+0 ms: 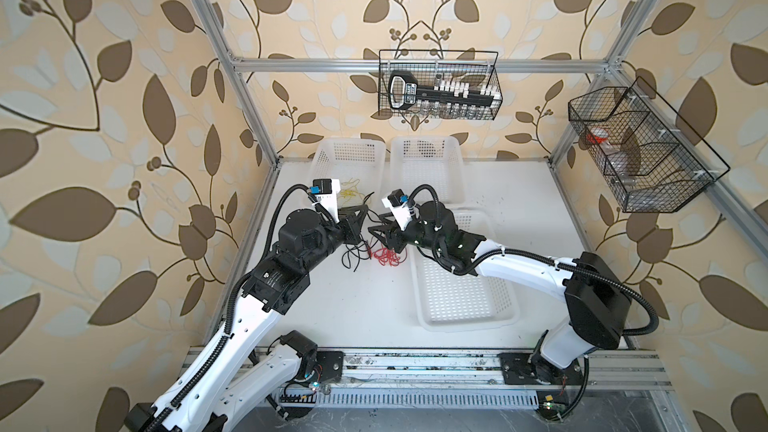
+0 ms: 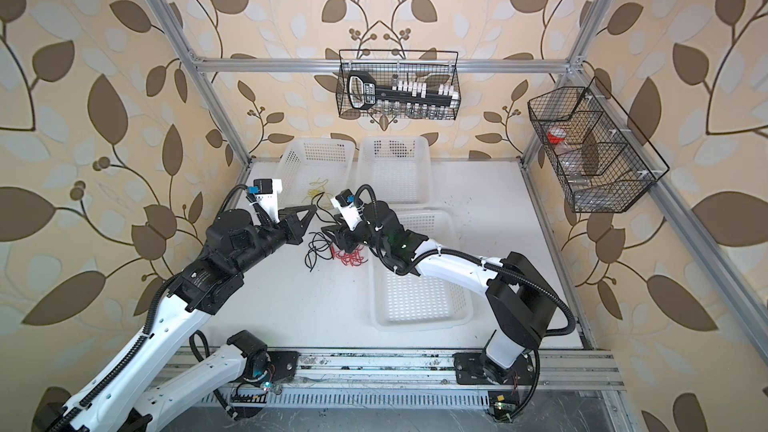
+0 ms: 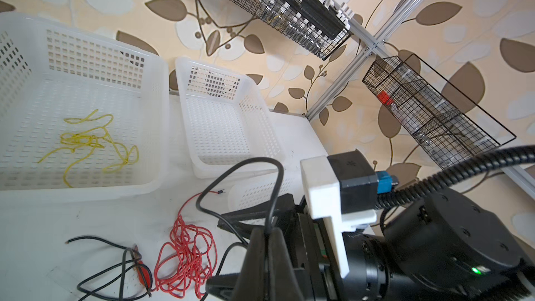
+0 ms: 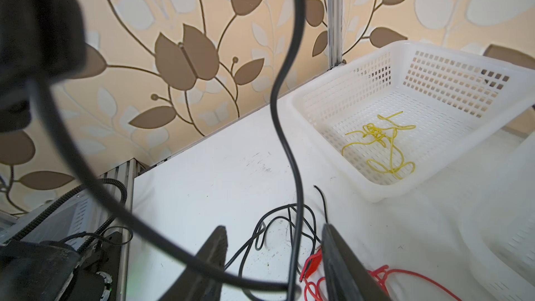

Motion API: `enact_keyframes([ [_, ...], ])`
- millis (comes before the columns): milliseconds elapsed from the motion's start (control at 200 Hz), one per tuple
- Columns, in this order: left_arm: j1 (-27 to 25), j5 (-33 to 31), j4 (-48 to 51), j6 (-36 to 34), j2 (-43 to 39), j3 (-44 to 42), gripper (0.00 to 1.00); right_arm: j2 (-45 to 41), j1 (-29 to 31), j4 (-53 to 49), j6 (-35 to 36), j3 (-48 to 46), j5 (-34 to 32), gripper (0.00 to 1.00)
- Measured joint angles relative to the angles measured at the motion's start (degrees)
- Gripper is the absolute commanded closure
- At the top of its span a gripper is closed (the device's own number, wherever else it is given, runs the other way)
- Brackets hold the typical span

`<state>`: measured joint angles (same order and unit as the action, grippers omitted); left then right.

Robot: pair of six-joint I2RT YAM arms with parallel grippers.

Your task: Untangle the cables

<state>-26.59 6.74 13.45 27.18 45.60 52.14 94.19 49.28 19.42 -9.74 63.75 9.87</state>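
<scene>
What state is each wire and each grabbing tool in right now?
Yellow cable: loose curls, lying in a basket.
Red cable: bunched loops on the table.
Black cable: partly lifted, rest on the table.
Left tool: shut on the black cable.
Right tool: open, jaws either side of the black cable.

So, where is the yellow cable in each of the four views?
Top view: yellow cable in the far-left white basket.
Top view: same place.
Left wrist: left of picture, in that basket.
Right wrist: right of picture, in that basket.
Shared landmark: the basket.
</scene>
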Motion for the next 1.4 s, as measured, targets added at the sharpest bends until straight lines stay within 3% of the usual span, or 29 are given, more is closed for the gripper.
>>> enact_keyframes([
  [125, 0.0, 0.0, 0.0, 0.2, 0.0, -0.3, 1.0, 0.0, 0.0, 0.1, 0.8, 0.3, -0.4, 0.91],
  [220, 0.0, -0.9, 0.0, 0.2, 0.0, -0.8, 0.96, 0.0, 0.0, -0.3, 0.9, 0.3, -1.1, 1.0],
  [300, 0.0, -1.6, 0.0, 0.2, 0.0, -1.2, 0.73, -0.3, 0.0, -0.8, 1.1, 0.3, -2.0, 1.0],
  [425, 0.0, -2.8, 0.0, 0.5, -0.1, -2.2, 0.25, -2.2, -0.3, -1.7, 1.3, 0.3, -3.9, 1.0],
  [535, 0.0, -4.0, 0.3, 0.6, -0.2, -3.5, 0.02, -5.2, -1.2, -2.1, 1.4, 0.2, -5.4, 1.0],
  [945, 0.0, -8.5, 2.1, 1.0, 0.3, -7.2, 0.03, -14.1, -4.2, -4.8, 2.7, -0.3, -8.3, 1.0],
  [1225, 0.0, -8.0, 2.6, 1.6, 2.2, -14.1, 0.06, -14.9, -4.2, -6.9, 3.4, -0.3, -8.1, 1.0],
  [1400, 0.0, -4.5, 0.5, 2.6, 3.2, -17.6, 0.08, -15.2, -4.2, -7.7, 3.9, -0.3, -8.0, 1.0],
])
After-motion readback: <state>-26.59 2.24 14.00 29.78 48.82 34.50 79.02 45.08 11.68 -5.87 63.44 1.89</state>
